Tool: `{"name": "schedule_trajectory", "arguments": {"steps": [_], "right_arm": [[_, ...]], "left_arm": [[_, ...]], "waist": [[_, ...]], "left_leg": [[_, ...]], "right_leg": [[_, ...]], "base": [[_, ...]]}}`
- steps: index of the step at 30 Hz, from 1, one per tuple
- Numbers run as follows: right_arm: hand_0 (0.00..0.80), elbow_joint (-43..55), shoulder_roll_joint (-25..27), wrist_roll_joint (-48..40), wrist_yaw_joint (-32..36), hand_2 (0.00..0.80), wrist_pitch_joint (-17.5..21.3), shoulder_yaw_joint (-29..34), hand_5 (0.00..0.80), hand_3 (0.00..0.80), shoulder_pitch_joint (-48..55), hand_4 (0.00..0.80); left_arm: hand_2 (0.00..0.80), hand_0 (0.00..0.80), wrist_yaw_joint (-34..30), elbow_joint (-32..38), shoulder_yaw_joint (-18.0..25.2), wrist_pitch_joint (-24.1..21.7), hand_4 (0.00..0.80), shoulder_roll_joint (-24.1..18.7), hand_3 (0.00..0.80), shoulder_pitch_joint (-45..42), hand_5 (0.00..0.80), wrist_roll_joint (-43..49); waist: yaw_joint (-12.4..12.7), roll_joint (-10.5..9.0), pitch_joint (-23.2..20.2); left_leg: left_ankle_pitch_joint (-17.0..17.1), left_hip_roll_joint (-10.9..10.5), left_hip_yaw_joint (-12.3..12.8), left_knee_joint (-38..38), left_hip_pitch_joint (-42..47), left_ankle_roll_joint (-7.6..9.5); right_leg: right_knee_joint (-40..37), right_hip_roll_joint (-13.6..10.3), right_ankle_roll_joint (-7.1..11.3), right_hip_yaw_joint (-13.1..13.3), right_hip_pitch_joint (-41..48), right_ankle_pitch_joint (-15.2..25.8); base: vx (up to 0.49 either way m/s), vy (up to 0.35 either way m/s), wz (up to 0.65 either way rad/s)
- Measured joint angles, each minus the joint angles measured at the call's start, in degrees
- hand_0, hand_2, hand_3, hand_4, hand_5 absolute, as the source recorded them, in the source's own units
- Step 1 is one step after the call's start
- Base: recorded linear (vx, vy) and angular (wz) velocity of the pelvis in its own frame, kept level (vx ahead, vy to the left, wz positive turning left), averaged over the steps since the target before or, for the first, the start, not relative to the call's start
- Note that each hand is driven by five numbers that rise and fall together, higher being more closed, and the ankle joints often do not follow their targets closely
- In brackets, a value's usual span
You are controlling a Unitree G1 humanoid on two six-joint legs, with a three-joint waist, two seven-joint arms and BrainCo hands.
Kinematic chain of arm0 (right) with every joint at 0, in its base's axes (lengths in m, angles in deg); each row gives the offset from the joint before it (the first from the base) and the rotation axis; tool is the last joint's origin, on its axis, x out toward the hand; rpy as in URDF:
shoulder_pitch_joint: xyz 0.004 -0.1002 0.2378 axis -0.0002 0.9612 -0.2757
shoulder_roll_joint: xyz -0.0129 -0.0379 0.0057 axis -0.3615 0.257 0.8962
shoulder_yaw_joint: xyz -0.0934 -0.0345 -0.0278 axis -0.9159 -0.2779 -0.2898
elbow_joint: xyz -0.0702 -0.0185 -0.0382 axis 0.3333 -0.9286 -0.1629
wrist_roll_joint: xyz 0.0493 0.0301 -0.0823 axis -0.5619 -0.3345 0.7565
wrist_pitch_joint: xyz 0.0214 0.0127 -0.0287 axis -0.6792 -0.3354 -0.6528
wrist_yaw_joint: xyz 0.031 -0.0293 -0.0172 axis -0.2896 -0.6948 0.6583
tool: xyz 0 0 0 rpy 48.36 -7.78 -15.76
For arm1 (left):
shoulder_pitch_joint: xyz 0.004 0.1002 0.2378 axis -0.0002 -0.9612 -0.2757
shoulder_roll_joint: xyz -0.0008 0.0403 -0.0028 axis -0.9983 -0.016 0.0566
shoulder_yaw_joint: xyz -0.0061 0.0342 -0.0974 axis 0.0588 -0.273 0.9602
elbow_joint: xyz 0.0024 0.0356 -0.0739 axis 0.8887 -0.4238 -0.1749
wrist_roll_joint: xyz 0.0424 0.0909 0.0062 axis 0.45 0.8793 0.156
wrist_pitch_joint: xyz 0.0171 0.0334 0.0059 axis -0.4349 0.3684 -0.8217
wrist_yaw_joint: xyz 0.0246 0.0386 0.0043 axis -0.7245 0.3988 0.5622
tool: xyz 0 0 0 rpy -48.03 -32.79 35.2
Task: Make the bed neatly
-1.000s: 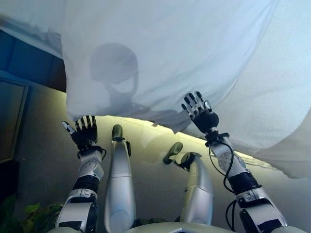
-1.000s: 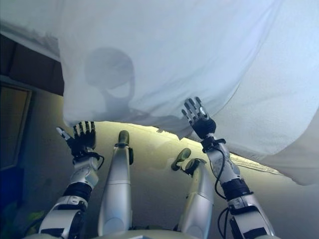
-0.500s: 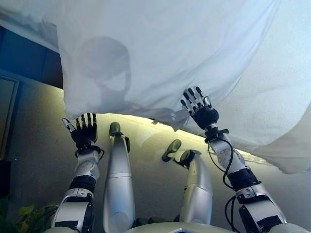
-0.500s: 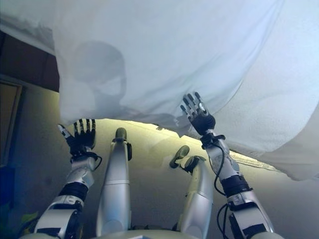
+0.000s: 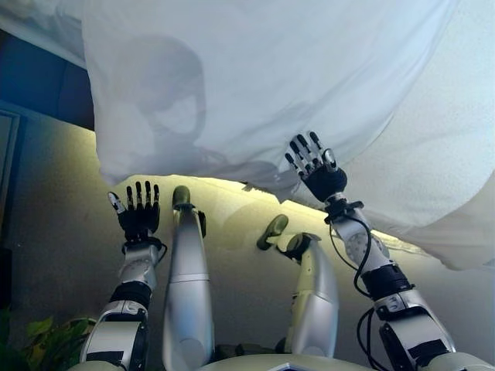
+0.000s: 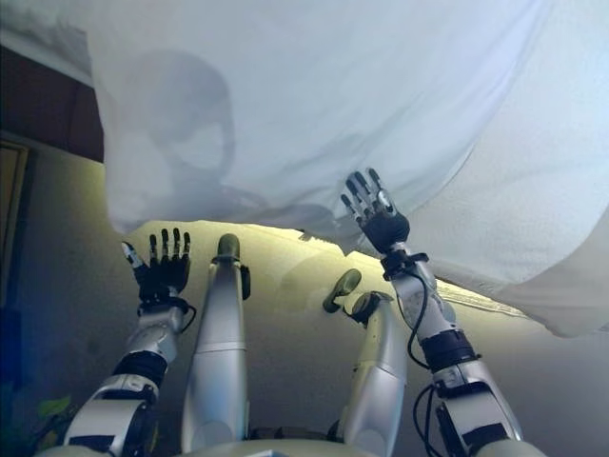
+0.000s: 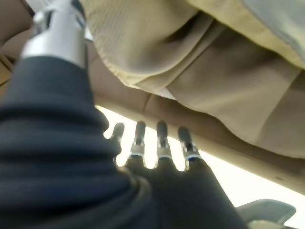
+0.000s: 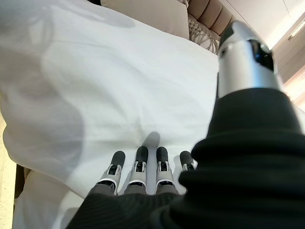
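A white duvet [image 5: 294, 69] covers the bed and fills the upper part of the eye views; its edge hangs down the near side. My right hand [image 5: 321, 176] is open, its straight fingers spread at the duvet's hanging edge; the right wrist view shows its fingers [image 8: 138, 167] straight over the white duvet [image 8: 95, 81]. My left hand [image 5: 139, 218] is open and empty, just below the duvet's lower edge and apart from it. In the left wrist view its fingers [image 7: 159, 143] are straight, with beige folded cloth [image 7: 190, 57] past them.
A dark piece of furniture [image 5: 39, 85] stands at the left by the bed. Green plant leaves [image 5: 39, 332] show at the lower left. A beige pillow [image 8: 147, 14] and a padded headboard [image 8: 209, 12] lie at the bed's far end.
The whole picture has shifted a little, so the camera moved. My right hand has hardly moved along the duvet's edge. My left hand's fingers are still straight and it sits a little lower.
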Motion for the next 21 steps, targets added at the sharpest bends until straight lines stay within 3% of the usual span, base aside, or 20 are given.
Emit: {"name": "schedule_trajectory", "arguments": {"steps": [8, 21], "right_arm": [[0.0, 0.7, 0.0, 0.0, 0.0, 0.0, -0.1, 0.0, 0.0, 0.0, -0.1, 0.0], [0.0, 1.4, 0.7, 0.0, 0.3, 0.0, -1.3, 0.0, 0.0, 0.0, -0.5, 0.0]], "left_arm": [[0.0, 0.0, 2.1, -2.0, 0.1, 0.5, 0.0, -0.8, 0.0, 0.3, 0.0, 1.3], [0.0, 0.0, 0.9, -1.3, 1.5, -1.3, 0.0, -3.1, 0.0, 3.0, 0.0, -0.8]], "waist": [[0.0, 0.1, 0.4], [-0.7, 0.46, 0.7]], "left_leg": [[-0.4, 0.0, -0.7, 1.8, -1.3, 0.24], [-2.8, 0.0, -0.2, 7.6, -3.5, 1.36]], "right_leg": [[0.5, 0.2, 0.16, 0.2, -0.4, 0.1], [3.5, 0.7, 0.87, 3.7, -3.1, 0.3]], "base": [[0.0, 0.0, 0.0], [0.01, 0.049, -0.06]]}}
